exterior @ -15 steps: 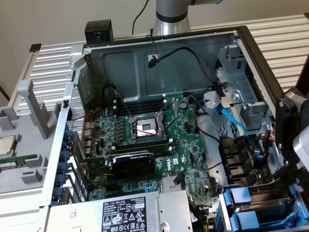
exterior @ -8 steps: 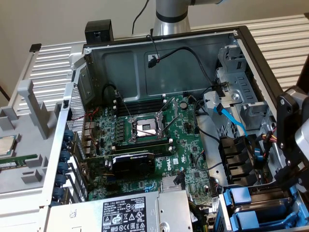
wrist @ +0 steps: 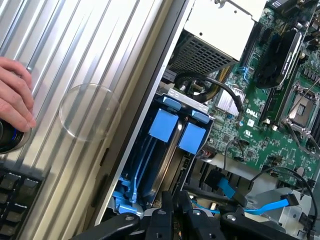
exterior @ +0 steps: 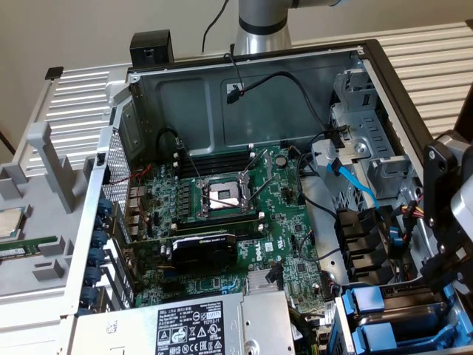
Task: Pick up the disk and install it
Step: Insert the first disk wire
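Exterior view: an open computer case [exterior: 148,96] lies on the ribbed counter [exterior: 436,52] with its motherboard [exterior: 222,214] exposed. The silver power-supply box [exterior: 185,329] sits along one edge of the case. Just beside the power-supply box, two blue-fronted carriers [exterior: 366,299] [exterior: 369,340] sit side by side in the drive cage. The black claw [exterior: 447,237] hangs near them, on their far side from the power-supply box. The arm's grey column [exterior: 259,22] rises behind the case, well apart from that box.

Wrist view: the claw [wrist: 172,217] is narrow, its fingers [wrist: 161,222] almost together with nothing gripped between them. Both carriers lie between the claw and the power-supply box [wrist: 220,20]. The disk [wrist: 162,122] is seated in the cage as one of this pair. I take it to be the one against the case wall, but the two look alike and I cannot tell for certain. Beyond that wall, well apart from the power-supply box, a person's hand [wrist: 15,95] rests on a dark knob [wrist: 7,137] beside a keyboard [wrist: 15,192].
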Robot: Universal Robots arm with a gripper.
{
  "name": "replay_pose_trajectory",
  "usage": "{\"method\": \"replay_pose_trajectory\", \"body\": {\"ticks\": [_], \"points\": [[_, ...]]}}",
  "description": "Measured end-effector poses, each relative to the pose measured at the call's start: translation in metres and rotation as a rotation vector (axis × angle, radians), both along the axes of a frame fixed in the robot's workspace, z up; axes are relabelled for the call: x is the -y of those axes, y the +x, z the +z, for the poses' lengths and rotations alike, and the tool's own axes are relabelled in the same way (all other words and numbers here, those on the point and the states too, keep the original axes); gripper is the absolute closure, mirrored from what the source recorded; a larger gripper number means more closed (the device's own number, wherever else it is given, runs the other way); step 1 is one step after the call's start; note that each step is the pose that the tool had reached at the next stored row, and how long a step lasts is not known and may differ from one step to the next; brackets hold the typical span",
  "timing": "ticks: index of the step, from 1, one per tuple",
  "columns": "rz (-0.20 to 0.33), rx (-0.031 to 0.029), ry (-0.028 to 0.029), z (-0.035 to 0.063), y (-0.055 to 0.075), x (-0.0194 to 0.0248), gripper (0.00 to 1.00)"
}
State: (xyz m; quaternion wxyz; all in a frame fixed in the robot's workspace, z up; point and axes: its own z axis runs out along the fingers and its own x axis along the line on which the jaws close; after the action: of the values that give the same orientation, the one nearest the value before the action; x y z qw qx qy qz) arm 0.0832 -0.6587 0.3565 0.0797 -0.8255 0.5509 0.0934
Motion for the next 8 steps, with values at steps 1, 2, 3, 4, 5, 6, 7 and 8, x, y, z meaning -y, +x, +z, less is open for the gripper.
{"method": "replay_pose_trajectory", "body": {"ticks": [1,2,3,4,5,6,7,8], "points": [[0.0,0.0,0.0,0.0,0.0,0.0,0.83],[0.0,0.0,0.0,0.0,0.0,0.0,0.83],[0.0,0.0,0.0,0.0,0.0,0.0,0.83],[0.0,0.0,0.0,0.0,0.0,0.0,0.83],[0.0,0.0,0.0,0.0,0.0,0.0,0.83],[0.0,0.0,0.0,0.0,0.0,0.0,0.83],[0.0,0.0,-0.0001,0.0,0.0,0.0,0.83],[0.0,0.0,0.0,0.0,0.0,0.0,0.83]]}}
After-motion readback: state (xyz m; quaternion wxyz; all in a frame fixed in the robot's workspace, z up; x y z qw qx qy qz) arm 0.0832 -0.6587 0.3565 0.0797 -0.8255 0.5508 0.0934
